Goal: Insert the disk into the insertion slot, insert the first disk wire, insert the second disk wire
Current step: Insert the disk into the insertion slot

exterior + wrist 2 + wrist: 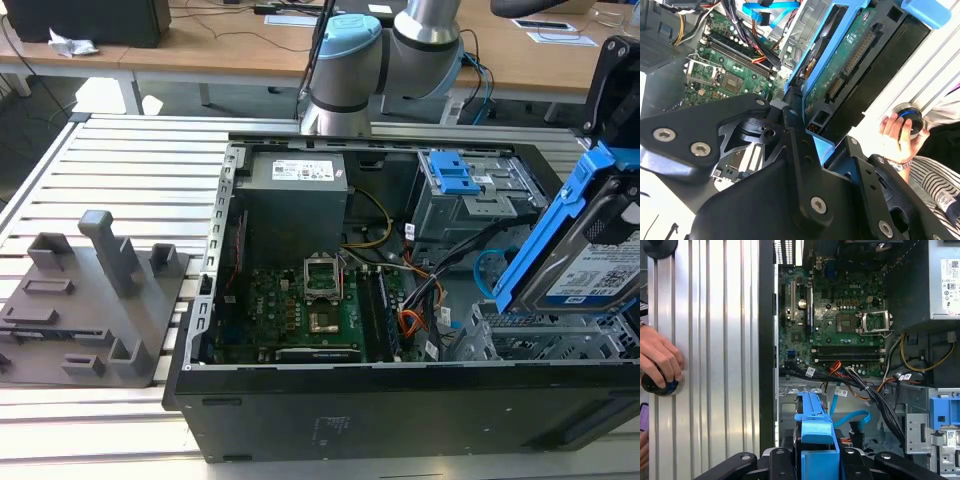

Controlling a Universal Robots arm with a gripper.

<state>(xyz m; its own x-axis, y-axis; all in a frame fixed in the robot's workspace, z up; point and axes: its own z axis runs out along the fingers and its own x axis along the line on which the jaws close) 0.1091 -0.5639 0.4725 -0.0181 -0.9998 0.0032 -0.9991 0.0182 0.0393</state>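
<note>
Presently the disk [600, 255] is in the air, not in the slot. It hangs at the exterior view's right end of the open case [400, 410]. Its long axis slopes from a low end just above the slot [520, 340] up toward the exterior view's right.

The gripper [817, 457] is pinching the disk. In the first wrist view its black fingers [782, 457] sit on either side of the blue frame, pressed against it. In the second wrist view the disk's green circuit side and its connector row are bare, with nothing plugged in.

The slot lies directly below the disk's lower end and slightly toward the exterior view's left. It is close to the disk, but I judge the two are not touching. The disk's axis is roughly in line with the bay, so distance is the relation that matters here, more than tilt.

The wire [485, 265] curls in a loose loop just beside the disk's lower end, between the slot and the motherboard [300, 305]. It appears to be free of the disk. The darker bay [460, 180] with the blue latch stands farther back, well apart.

Outside the case, a hand [657, 357] rests on a round knob [660, 385] on the slatted table [130, 170].
</note>
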